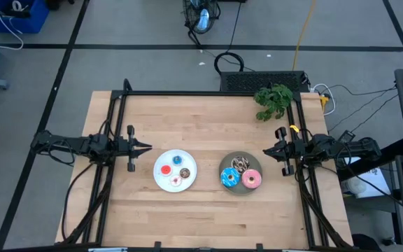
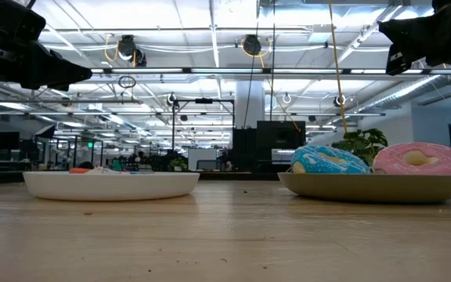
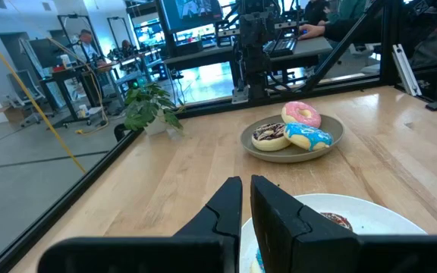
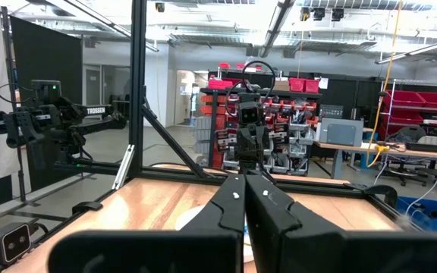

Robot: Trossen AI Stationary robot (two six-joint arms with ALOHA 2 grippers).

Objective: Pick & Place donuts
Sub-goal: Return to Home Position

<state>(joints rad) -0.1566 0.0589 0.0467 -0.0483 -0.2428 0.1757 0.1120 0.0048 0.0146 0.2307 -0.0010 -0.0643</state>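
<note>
A wooden worktop in an open lab is seen from above. Four mini donuts lie on a white plate left of centre, and three larger donuts are crowded on a grey plate right of centre. The left gripper is closed and empty by the left edge, the right gripper likewise by the right edge. A plant stands clear at the far right corner.

At table height, the larger rings are seen above their rim. From the left wrist, they are shown touching. From the right wrist, shut jaws are shown before part of the white plate.

The donuts are judged light, stiff and perhaps slick. Each would best be pinched across one side of its ring.
</note>
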